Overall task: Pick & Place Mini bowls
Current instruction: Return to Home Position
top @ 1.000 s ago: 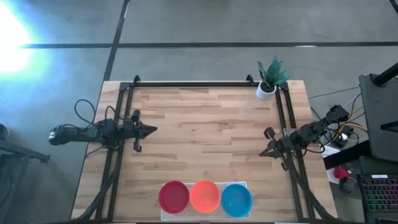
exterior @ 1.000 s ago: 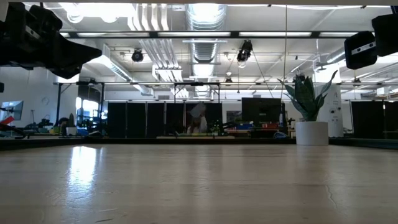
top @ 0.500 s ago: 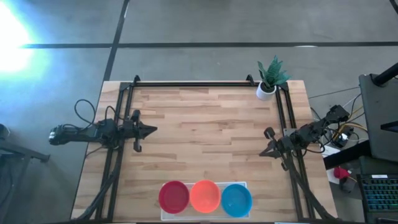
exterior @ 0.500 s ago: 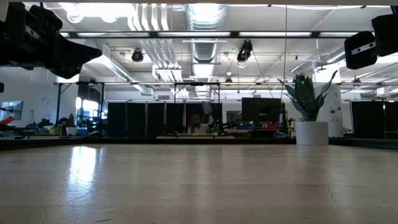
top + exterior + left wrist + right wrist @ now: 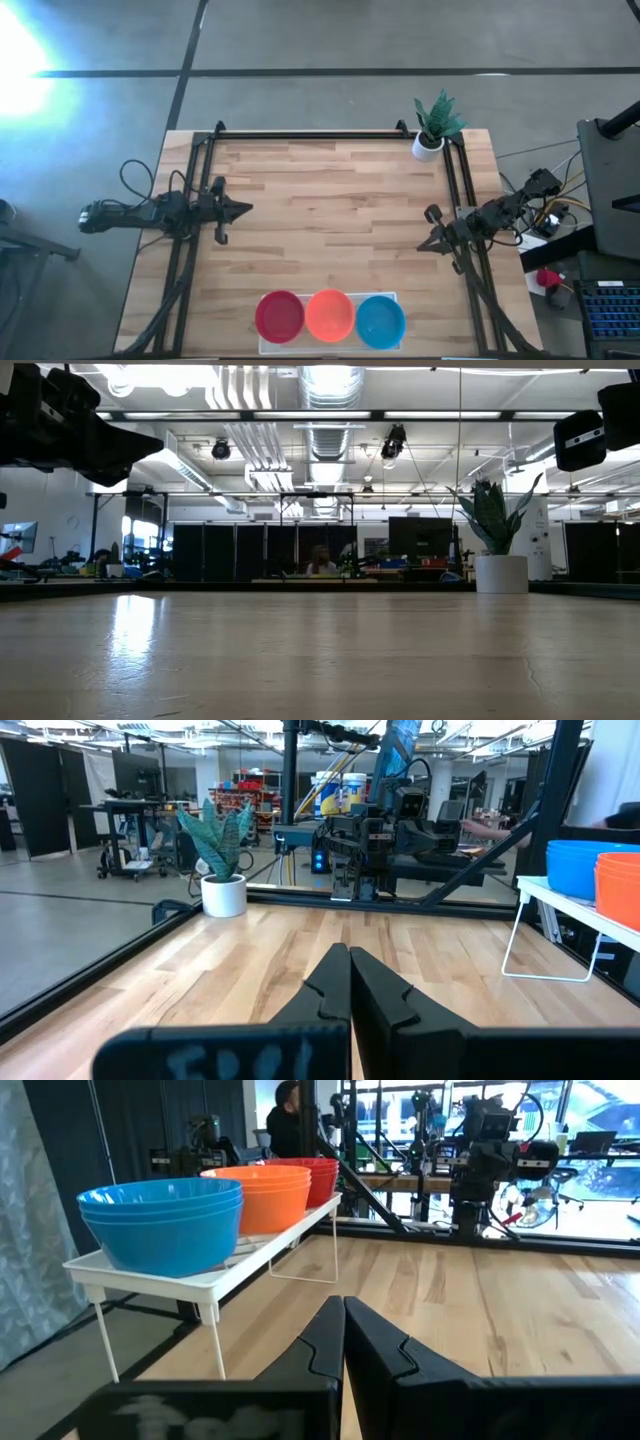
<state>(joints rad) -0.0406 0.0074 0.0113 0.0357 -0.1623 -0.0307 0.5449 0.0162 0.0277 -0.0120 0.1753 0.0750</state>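
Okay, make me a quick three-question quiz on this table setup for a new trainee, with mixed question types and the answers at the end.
1. True or false: the left tool and the right tool are both shut, holding nothing.
2. Which bowls sit in the middle of the white rack? A) red bowls B) orange bowls C) blue bowls
3. Fill in: the potted plant stands on the ___ arm's side of the table.

Key: 1 true; 2 B; 3 right.
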